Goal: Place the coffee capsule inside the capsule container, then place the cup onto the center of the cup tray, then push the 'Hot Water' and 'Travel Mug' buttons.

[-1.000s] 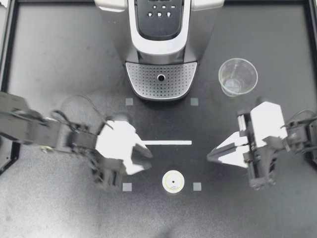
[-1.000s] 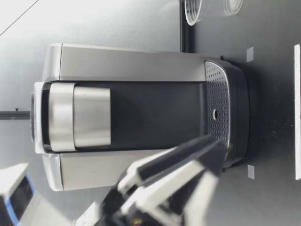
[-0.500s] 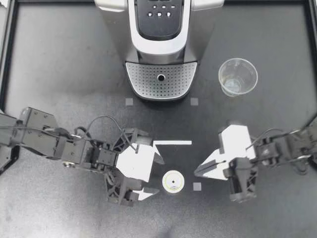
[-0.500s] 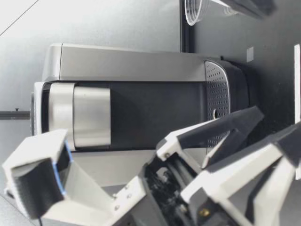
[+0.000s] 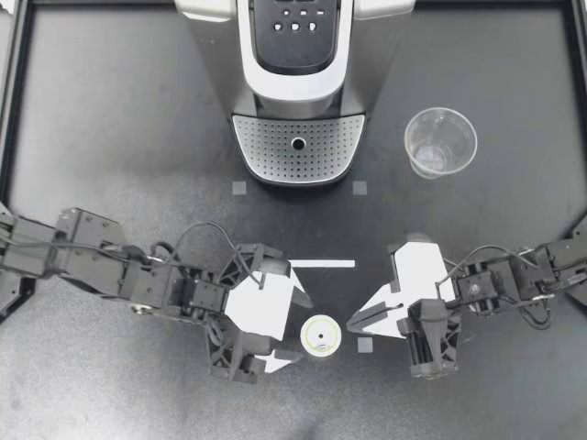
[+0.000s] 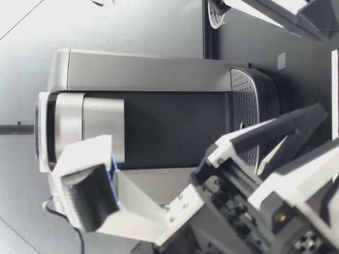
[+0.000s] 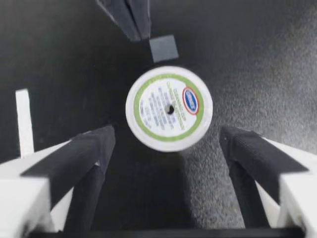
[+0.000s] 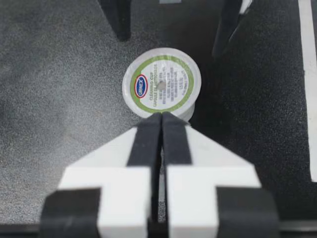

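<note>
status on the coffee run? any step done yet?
Nothing is done yet. In hand is step one: the capsule sits on the table, partly between the open fingers of my left gripper, untouched. My right gripper is shut, its tip beside the capsule. Left: load the capsule, move the cup from beside the machine onto the tray, then press both buttons.

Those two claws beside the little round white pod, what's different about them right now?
My left gripper is open, fingers spread wide; my right gripper is shut, empty. The left one's gap faces the round white, green-ringed coffee capsule; the right one's joined tip points at its opposite side. Both aim at the capsule, and neither grips it.
</note>
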You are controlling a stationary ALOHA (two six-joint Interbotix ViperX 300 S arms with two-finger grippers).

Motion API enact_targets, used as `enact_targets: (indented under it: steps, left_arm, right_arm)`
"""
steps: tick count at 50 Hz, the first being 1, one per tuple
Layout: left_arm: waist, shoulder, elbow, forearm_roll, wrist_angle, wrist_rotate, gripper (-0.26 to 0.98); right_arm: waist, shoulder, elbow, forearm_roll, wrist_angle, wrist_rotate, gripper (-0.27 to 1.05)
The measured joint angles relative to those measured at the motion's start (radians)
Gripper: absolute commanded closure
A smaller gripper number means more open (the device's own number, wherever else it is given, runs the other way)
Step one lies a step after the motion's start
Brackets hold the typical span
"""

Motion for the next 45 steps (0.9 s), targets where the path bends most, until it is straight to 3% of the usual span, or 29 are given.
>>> enact_targets:
  steps: [45]
  left_arm:
    - [0.0,0.081,-0.026,0.0,-0.091,-0.011,-0.06]
  right_arm:
    - [0.025,0.08,-0.048,0.0,0.0,-0.003,0.67]
